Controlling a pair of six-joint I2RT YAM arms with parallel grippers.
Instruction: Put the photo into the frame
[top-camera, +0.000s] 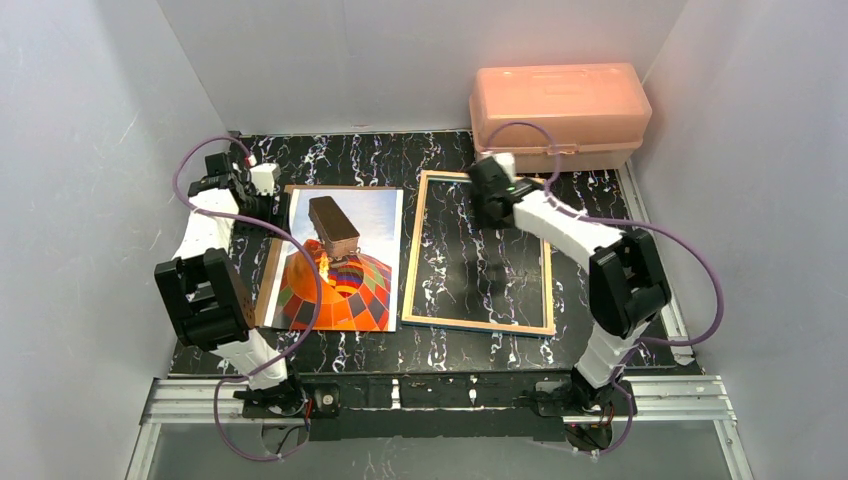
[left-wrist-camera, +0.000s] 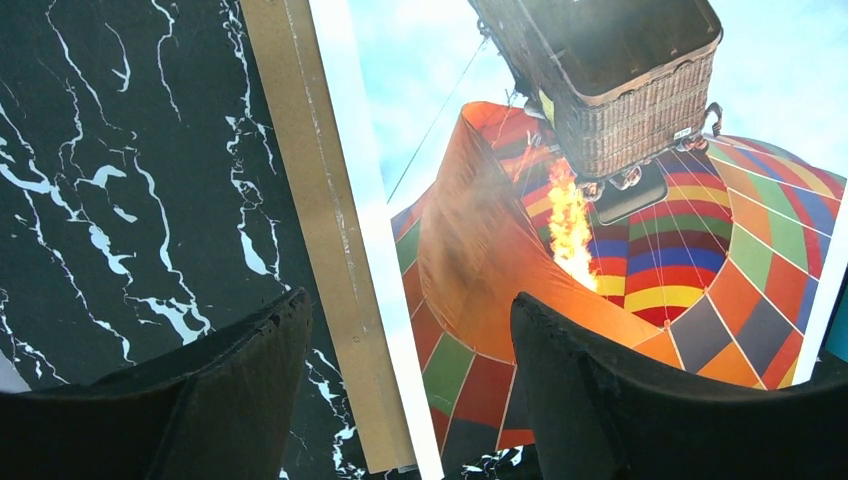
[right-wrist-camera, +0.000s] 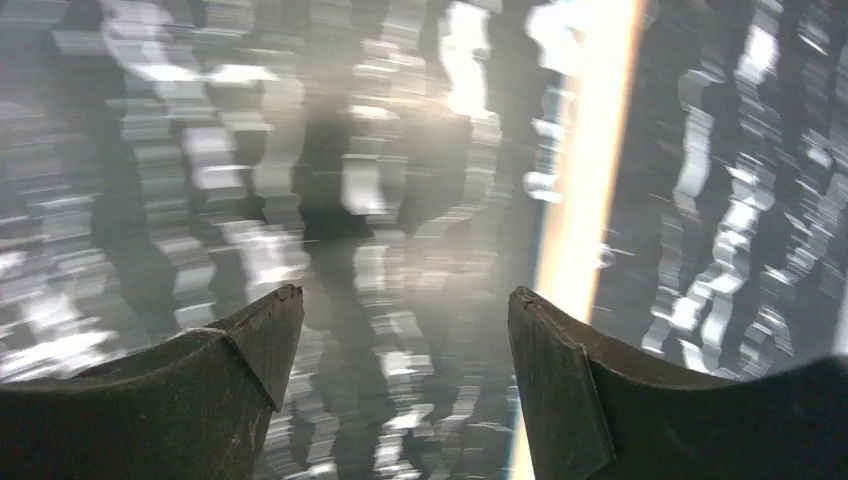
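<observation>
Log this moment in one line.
photo: flat on backing board, beside frame, not inserted | left gripper: open over photo's edge | right gripper: open over frame

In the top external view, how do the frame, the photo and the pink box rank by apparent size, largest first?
Largest: the frame. Then the photo and the pink box, which look about alike; the box sits farther back, so no ranking.

Both arms extended, jaws apart
Left gripper (left-wrist-camera: 410, 305) over the photo's left edge; right gripper (right-wrist-camera: 405, 300) over the frame; both empty.
</observation>
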